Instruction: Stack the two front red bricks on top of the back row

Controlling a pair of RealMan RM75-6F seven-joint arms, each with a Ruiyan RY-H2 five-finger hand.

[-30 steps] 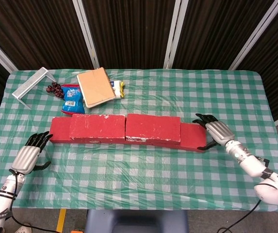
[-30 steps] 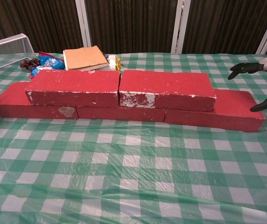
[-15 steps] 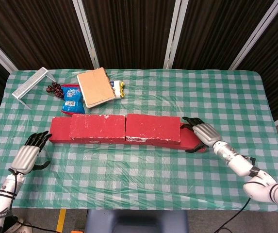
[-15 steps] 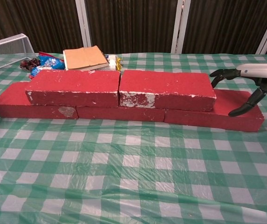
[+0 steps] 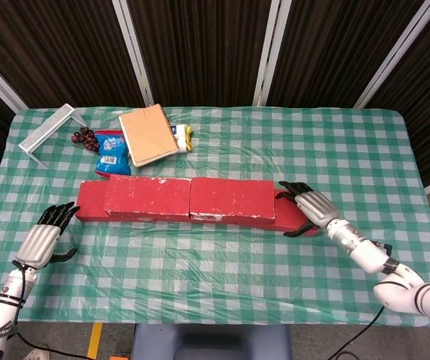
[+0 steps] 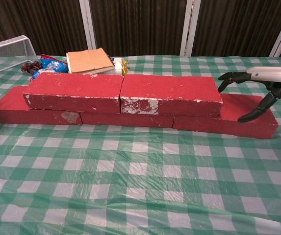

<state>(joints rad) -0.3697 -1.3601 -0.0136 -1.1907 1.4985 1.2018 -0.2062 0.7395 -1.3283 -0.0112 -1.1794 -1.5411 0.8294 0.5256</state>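
Observation:
Two red bricks lie end to end on a lower row of red bricks [image 6: 130, 118]: the left top brick [image 5: 147, 198] [image 6: 74, 92] and the right top brick [image 5: 232, 199] [image 6: 170, 94]. The lower row sticks out at both ends [image 5: 88, 210] [image 6: 243, 119]. My right hand [image 5: 309, 208] [image 6: 258, 85] hovers over the row's right end with fingers spread, fingertips at the right top brick's end; whether they touch it I cannot tell. My left hand [image 5: 46, 236] hovers open above the table, left of the row, holding nothing.
Behind the bricks lie a brown notebook [image 5: 148, 135] [image 6: 88, 59], a blue snack bag [image 5: 111, 152], dark grapes [image 5: 84, 138] and a yellow packet [image 5: 184, 136]. A white wire rack [image 5: 47, 133] stands at the back left. The checked tablecloth [image 5: 215, 262] covers the table.
My right hand moved left onto the row's right end. The two top bricks have slid a little to the left. The left hand stayed put.

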